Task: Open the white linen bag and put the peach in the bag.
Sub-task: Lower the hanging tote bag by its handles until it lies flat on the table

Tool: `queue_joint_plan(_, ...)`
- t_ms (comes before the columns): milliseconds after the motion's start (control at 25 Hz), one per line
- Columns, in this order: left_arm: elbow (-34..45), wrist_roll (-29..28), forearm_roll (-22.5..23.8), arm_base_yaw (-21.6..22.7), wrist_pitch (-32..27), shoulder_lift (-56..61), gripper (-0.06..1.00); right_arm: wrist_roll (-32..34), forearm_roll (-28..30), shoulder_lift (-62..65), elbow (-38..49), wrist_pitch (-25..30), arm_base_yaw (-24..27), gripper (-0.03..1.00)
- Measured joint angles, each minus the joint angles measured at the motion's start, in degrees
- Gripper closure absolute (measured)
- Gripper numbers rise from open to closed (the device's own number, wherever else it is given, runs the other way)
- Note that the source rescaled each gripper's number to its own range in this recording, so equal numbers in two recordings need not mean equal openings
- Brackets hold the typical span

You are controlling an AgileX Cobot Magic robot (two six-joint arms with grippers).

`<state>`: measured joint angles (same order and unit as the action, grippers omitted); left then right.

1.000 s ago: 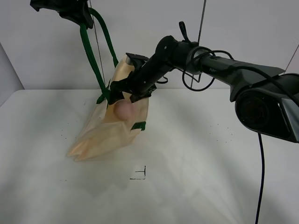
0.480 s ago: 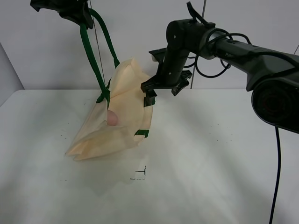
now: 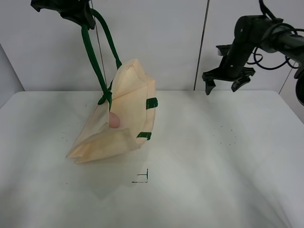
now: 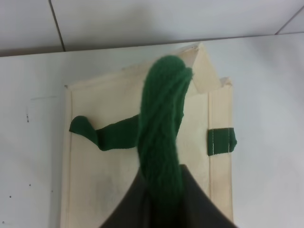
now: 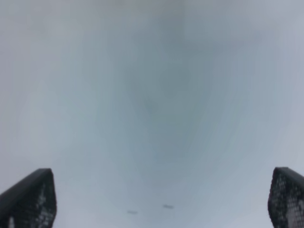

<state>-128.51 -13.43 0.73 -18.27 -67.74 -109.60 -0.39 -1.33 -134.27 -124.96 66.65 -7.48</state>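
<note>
The white linen bag hangs by its dark green handles with its lower end resting on the white table. Its mouth gapes open. The pink peach sits inside the mouth. My left gripper is high at the top left, shut on the green handles; the left wrist view shows the handle running from the jaws down to the bag. My right gripper is open and empty, raised at the right rear, far from the bag. In the right wrist view its fingertips frame only bare surface.
A small black corner mark is drawn on the table in front of the bag. A thin vertical seam runs down the wall behind the table.
My right gripper drew back from the bag, far to the right. The peach settled lower in the mouth. The left gripper has not moved.
</note>
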Motion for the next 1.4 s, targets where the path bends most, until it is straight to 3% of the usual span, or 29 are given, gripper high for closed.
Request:
queue_joint_plan(200, 0.0, 0.0, 0.0, 0.0, 0.0, 0.0, 0.94, -0.35, 0.2, 0.0, 0.0, 2.35, 5.07, -0.03)
queue_joint_plan(480, 0.0, 0.0, 0.0, 0.0, 0.0, 0.0, 0.94, -1.28, -0.14, 1.16, 0.4, 2.78, 5.38, -0.03)
queue_joint_plan(640, 0.0, 0.0, 0.0, 0.0, 0.0, 0.0, 0.94, -1.28, -1.31, 7.25, 5.62, 2.73, 5.38, -0.03)
queue_joint_plan(1000, 0.0, 0.42, 0.0, 0.0, 0.0, 0.0, 0.94, -1.28, -1.45, 36.01, 38.87, 2.73, 5.27, -0.03)
queue_joint_plan(1400, 0.0, 0.6, 0.0, 0.0, 0.0, 0.0, 0.94, -1.78, -1.5, 77.33, 76.4, 2.31, 5.22, -0.03)
